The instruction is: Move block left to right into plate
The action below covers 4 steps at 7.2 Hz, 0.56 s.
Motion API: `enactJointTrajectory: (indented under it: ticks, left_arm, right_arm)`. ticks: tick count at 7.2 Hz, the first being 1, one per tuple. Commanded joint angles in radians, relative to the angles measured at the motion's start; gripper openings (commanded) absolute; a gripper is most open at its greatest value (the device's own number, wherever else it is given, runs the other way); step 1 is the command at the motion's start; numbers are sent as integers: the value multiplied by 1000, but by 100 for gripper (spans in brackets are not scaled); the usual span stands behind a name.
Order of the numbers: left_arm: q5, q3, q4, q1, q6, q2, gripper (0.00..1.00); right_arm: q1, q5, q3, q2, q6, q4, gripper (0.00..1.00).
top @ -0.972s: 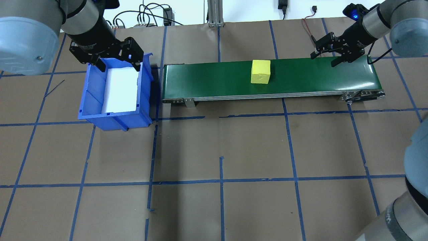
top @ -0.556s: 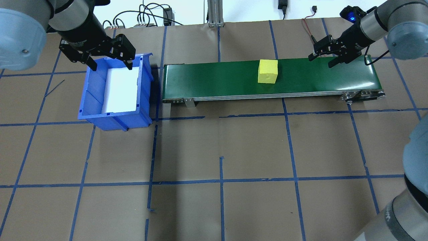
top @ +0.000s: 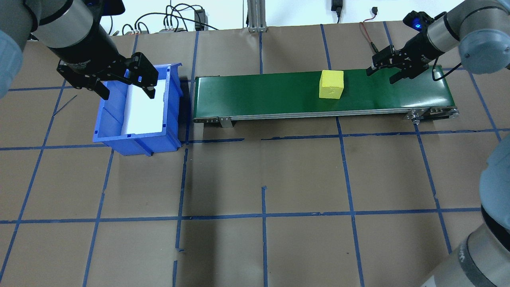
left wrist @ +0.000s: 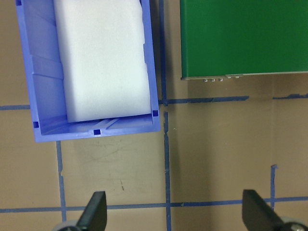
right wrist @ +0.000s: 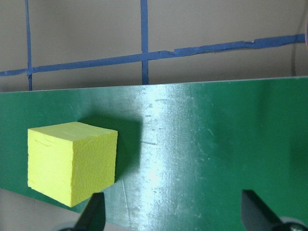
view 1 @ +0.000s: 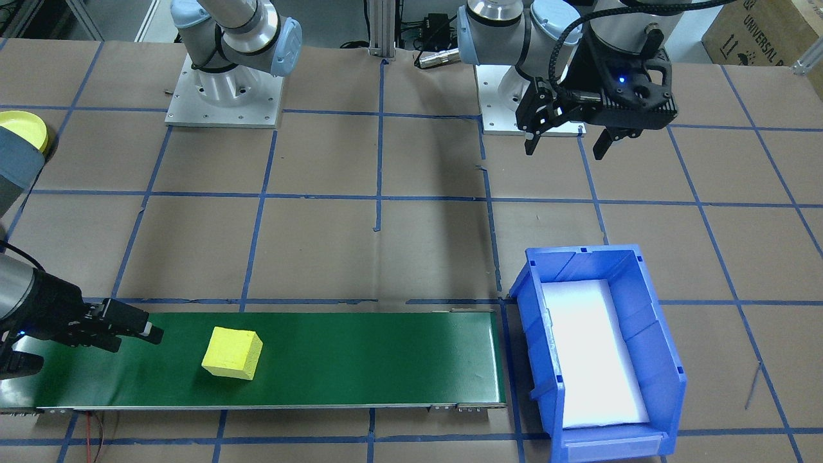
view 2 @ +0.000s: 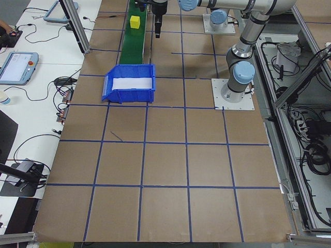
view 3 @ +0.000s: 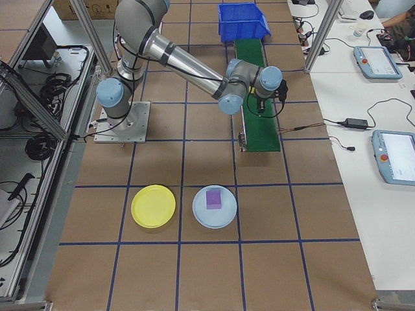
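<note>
— Moved along the green belt (top: 279, 93) toward the right gripper (top: 385, 73): the yellow block (top: 331, 84).
— Both grippers are seen spread wide, nothing held; the left gripper (top: 126, 91) is hung over the blue bin (top: 105, 119).
— And the yellow plate (view 3: 153, 206)?
— Apparently empty, well apart from the belt.

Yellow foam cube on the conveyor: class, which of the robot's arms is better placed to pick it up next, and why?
The right. Its open tool hangs over the green belt close beside the cube, while the left tool is far off above the blue bin.
</note>
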Motion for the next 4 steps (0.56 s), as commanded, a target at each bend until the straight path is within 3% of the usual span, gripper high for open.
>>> enactJointTrajectory:
  ticks: [1,4]
  left_arm:
    - [-6,-4,9,-38,-4,-3,100]
    - [-1,-8,10,-35,-4,-12,100]
  right_arm:
    - [0,0,0,0,3,0,100]
    - [0,0,0,-1,21,0,100]
